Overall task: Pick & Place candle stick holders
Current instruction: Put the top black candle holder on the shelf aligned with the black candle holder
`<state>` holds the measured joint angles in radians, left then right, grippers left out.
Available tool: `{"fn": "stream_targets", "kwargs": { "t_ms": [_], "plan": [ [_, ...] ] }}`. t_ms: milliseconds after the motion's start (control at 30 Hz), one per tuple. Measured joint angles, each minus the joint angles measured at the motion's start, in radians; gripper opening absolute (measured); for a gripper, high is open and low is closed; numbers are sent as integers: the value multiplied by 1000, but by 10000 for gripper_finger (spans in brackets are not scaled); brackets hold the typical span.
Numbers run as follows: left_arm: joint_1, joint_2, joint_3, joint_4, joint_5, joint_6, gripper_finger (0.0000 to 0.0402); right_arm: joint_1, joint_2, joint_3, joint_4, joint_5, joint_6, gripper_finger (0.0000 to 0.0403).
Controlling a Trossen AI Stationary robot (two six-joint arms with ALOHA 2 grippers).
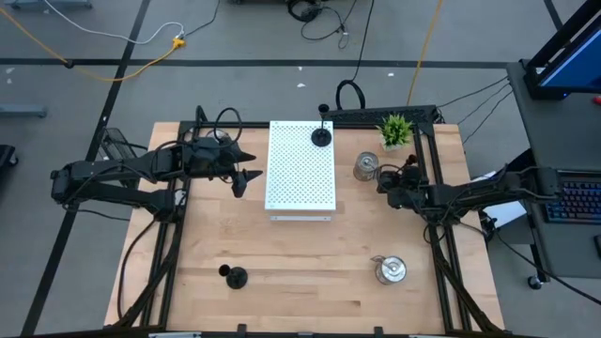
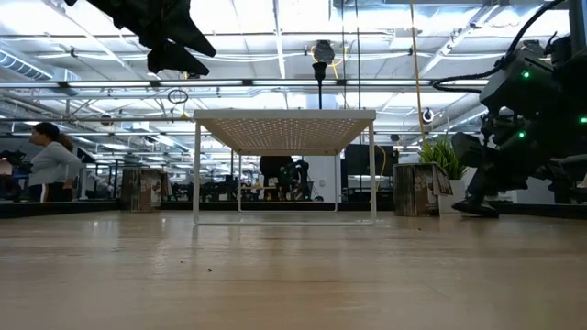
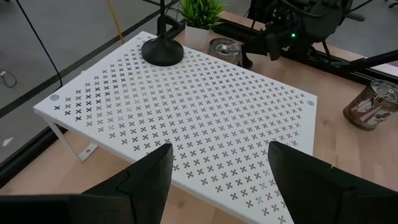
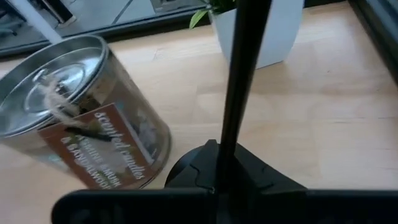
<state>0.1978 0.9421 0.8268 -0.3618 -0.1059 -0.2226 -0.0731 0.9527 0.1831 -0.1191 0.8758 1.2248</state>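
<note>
One black candle stick holder [image 1: 322,134] stands by its round base on the far end of the white perforated shelf [image 1: 300,183]; it also shows in the left wrist view [image 3: 163,50]. Another black holder [image 1: 233,276] stands on the table at the near left. One silver candle tin [image 1: 365,166] stands right of the shelf, and another [image 1: 390,270] at the near right. My left gripper [image 1: 246,178] is open and empty above the shelf's left edge [image 3: 221,152]. My right gripper [image 1: 387,184] is shut on a third black holder [image 4: 239,93], beside the silver candle tin [image 4: 81,124]. My right gripper pinches the black holder's thin stem [image 4: 227,146] between its two shut fingers, low on the stem. The stem rises upright past the fingers. The fingers partly hide the base in the wrist view. The low view shows the holder's dark lower end [image 2: 475,209] at table level.
A small green potted plant [image 1: 395,130] stands at the far right, just beyond my right gripper. A black frame rail [image 1: 434,188] runs along the table's right side. Bare wood lies between the shelf and the near edge. A person [image 2: 50,165] shows in the room behind.
</note>
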Motion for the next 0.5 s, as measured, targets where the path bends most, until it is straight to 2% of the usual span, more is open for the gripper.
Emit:
{"fn": "stream_targets", "kwargs": {
  "t_ms": [133,233,500],
  "plan": [
    [0,0,0,0,0,0,271,-2,-18,42,0,-60,-83,8],
    [0,0,0,0,0,-3,271,-11,-25,102,-59,-64,-148,8],
    [0,0,0,0,0,-21,271,-38,-25,338,-469,-96,-218,8]
  ]
}}
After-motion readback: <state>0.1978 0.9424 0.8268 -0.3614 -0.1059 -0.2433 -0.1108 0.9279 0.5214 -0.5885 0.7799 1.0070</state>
